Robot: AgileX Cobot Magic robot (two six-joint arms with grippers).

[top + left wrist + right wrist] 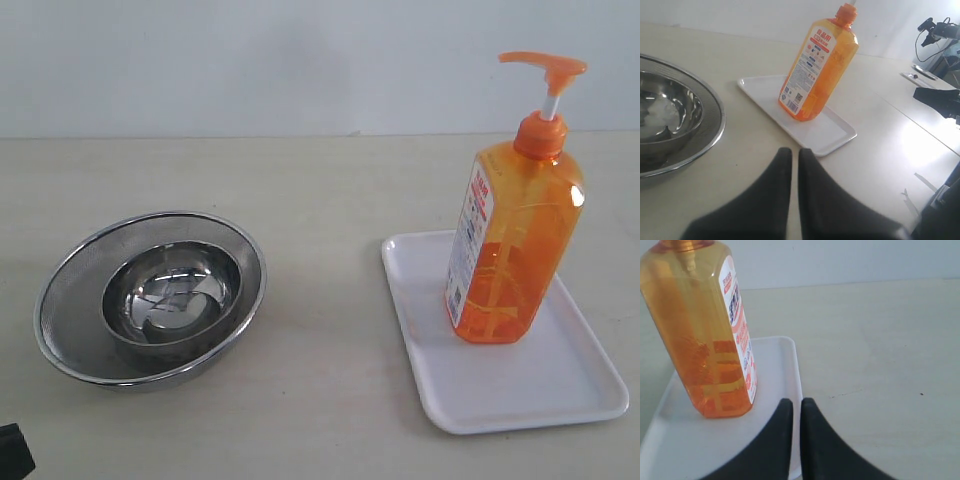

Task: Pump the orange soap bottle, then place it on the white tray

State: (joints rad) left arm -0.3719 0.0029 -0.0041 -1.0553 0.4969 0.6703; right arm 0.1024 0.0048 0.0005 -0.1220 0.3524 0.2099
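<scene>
The orange soap bottle [515,240] stands up on the white tray [565,385], just ahead of the right gripper [796,402] and farther ahead of the left gripper [794,152], both with jaws pressed together, holding nothing.

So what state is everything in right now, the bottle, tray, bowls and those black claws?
orange soap bottle: upright on the tray, pump head up, ungripped.
white tray: lying flat, carrying the bottle.
small steel bowl: empty, nested in the large one.
large steel bowl: upright, holding the small one.
left gripper: shut, empty.
right gripper: shut, empty.
</scene>
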